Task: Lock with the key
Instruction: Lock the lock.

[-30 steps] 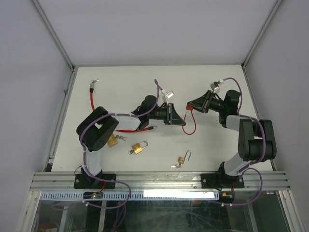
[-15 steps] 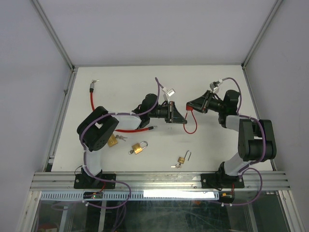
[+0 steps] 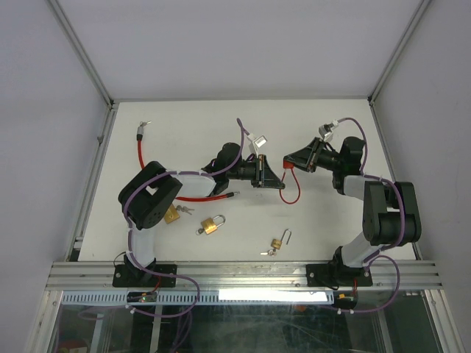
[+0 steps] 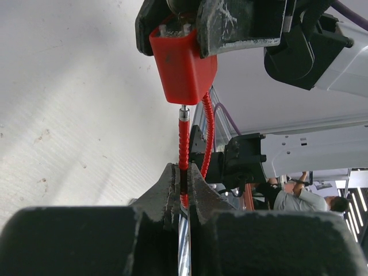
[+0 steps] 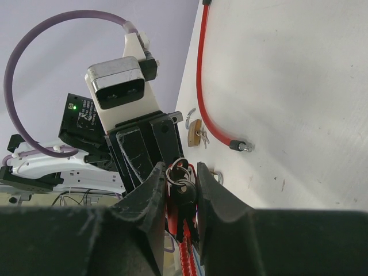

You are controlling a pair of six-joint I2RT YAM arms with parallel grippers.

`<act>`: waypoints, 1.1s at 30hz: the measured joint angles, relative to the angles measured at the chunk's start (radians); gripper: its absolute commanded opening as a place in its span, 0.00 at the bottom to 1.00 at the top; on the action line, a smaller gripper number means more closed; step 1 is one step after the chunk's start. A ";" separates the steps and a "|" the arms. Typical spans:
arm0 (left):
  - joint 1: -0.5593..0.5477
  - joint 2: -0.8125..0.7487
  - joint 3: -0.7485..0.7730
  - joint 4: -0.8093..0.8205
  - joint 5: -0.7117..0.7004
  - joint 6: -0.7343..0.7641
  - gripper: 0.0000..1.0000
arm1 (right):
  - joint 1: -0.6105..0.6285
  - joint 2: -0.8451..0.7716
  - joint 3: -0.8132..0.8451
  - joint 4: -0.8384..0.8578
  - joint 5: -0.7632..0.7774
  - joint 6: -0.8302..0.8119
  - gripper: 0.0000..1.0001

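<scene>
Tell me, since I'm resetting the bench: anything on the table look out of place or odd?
Nothing spilled or broken. The brass padlock nearest the front lies with its shackle seemingly open, and the loose red cable on the left lies unfastened, ends apart.

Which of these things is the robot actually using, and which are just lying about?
In use: red lock, its cable, key, left gripper, right gripper.
Lying about: long red cable, three brass padlocks.
</scene>
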 measured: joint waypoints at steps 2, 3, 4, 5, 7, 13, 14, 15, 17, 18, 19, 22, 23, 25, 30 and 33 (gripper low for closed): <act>0.000 0.000 0.000 0.000 0.000 -0.002 0.00 | 0.000 0.000 0.000 0.002 -0.002 0.000 0.00; 0.000 0.000 0.000 0.000 0.000 -0.003 0.00 | 0.000 0.000 0.000 0.002 -0.002 0.000 0.00; 0.000 0.000 0.000 0.000 0.000 -0.003 0.00 | 0.000 0.000 0.000 0.002 -0.002 0.000 0.00; 0.000 0.000 0.000 0.000 0.000 -0.004 0.00 | 0.000 0.000 0.000 0.002 -0.002 0.000 0.00; 0.000 0.000 0.000 0.002 0.000 -0.007 0.00 | 0.000 0.000 0.000 0.002 -0.002 0.001 0.00; 0.000 0.000 0.000 0.022 0.000 -0.027 0.00 | 0.000 0.000 0.000 0.002 -0.002 0.003 0.00; 0.000 0.000 0.000 0.024 0.000 -0.029 0.00 | 0.000 0.000 0.000 0.002 -0.002 0.003 0.00; 0.000 0.000 -0.002 0.027 0.000 -0.030 0.00 | 0.000 0.000 0.000 0.003 -0.002 0.003 0.00; 0.000 0.000 -0.006 0.036 0.000 -0.032 0.00 | 0.000 0.000 0.000 0.003 -0.002 0.003 0.00; 0.000 0.000 -0.009 0.040 0.000 -0.033 0.00 | 0.000 0.000 0.000 0.003 -0.002 0.003 0.00; 0.000 0.000 -0.011 0.044 0.000 -0.033 0.00 | 0.000 0.000 0.000 0.003 -0.002 0.003 0.00; 0.006 0.000 -0.017 0.047 -0.001 -0.036 0.00 | 0.000 0.000 0.000 0.003 -0.002 0.003 0.00; 0.007 0.000 -0.019 0.048 -0.001 -0.039 0.00 | 0.000 0.000 0.000 0.003 -0.002 0.003 0.00; 0.013 0.000 -0.025 0.054 -0.001 -0.045 0.00 | 0.000 0.000 0.000 0.003 -0.002 0.003 0.00; 0.015 0.000 -0.032 0.064 -0.001 -0.052 0.00 | 0.001 0.000 0.000 0.003 -0.002 0.003 0.00; 0.015 0.000 -0.032 0.066 -0.001 -0.054 0.00 | 0.001 0.000 0.000 0.004 -0.002 0.003 0.00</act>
